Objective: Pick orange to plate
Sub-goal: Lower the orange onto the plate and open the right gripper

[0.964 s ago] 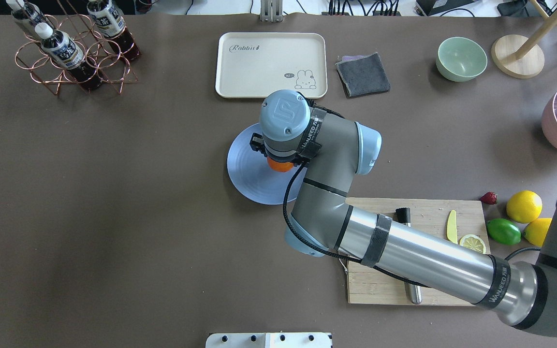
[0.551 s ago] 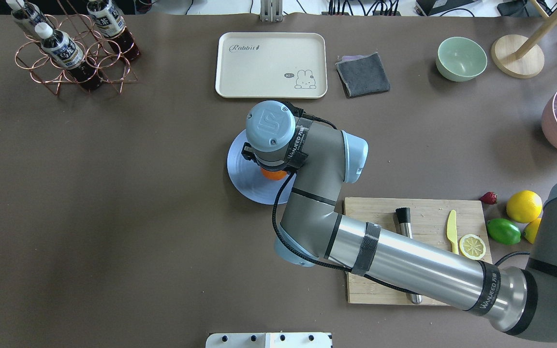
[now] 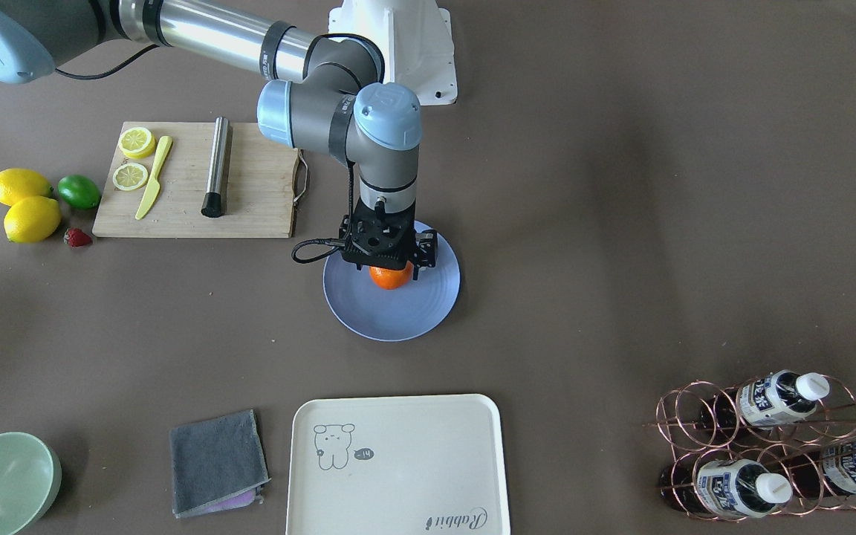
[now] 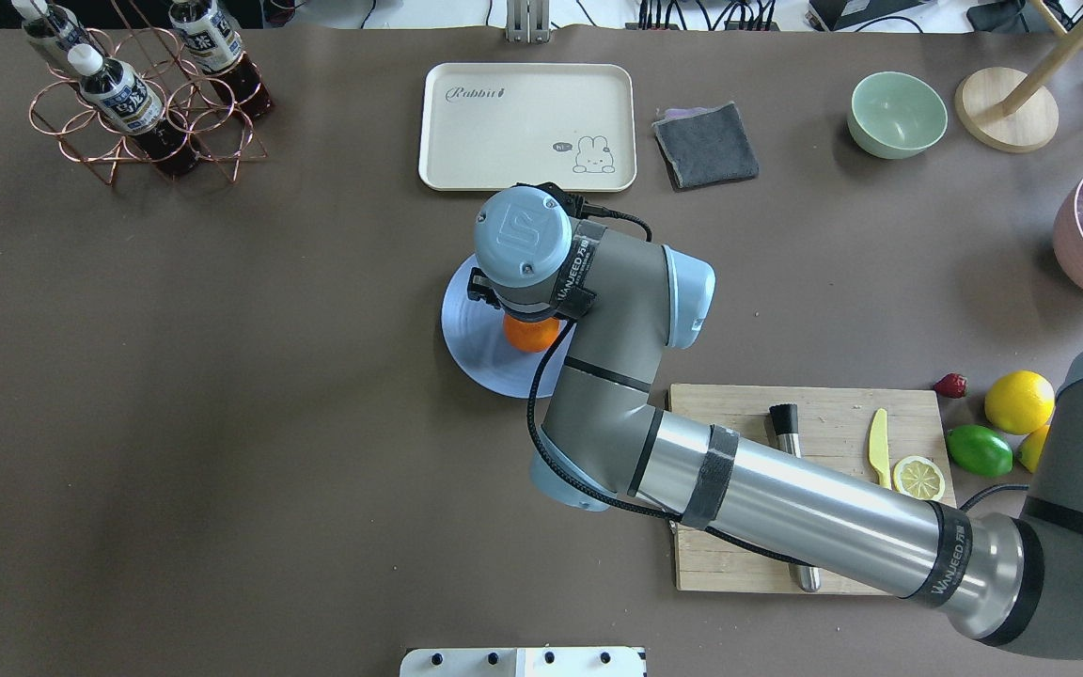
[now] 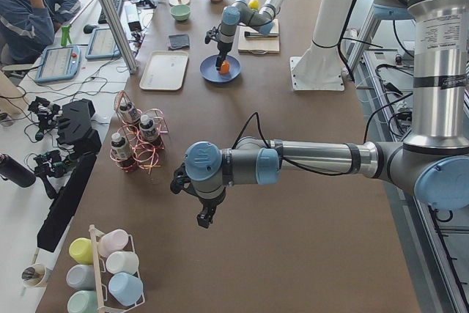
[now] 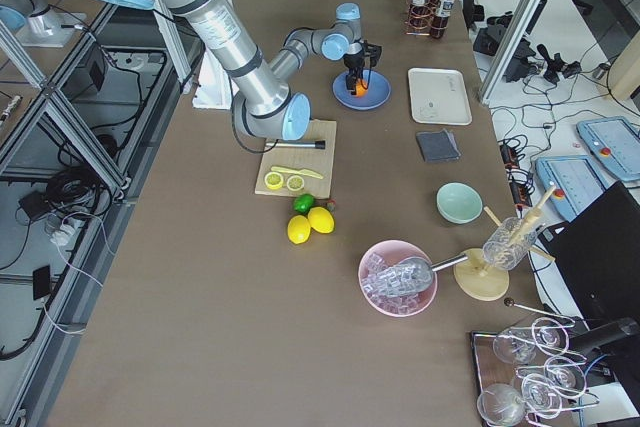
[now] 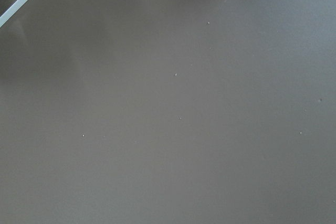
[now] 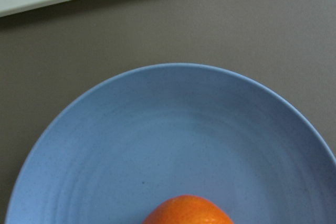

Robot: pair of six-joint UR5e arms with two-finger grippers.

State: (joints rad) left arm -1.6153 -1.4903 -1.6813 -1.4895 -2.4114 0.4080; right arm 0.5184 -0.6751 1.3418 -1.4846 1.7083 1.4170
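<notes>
Orange (image 3: pixel 391 277) over pale blue ringed plate (image 3: pixel 398 316), mid matte brown table (image 3: pixel 584 223). Lab room, seated operator (image 5: pixel 29 1) at side desks. Fruit small, round, bright, smooth-skinned. Right gripper (image 3: pixel 389 261) is open above it; plate contact unclear. Left gripper (image 5: pixel 204 218) hangs high over table, can't tell its opening.

The right arm (image 4: pixel 617 320) has swung a little toward the robot's left. It took the orange (image 4: pixel 530 335) nearer the middle of the plate (image 4: pixel 471 343). More of the orange peeps out from under the wrist now. The arm's big shoulder now hides most of one lemon (image 4: pixel 1030 449).
</notes>
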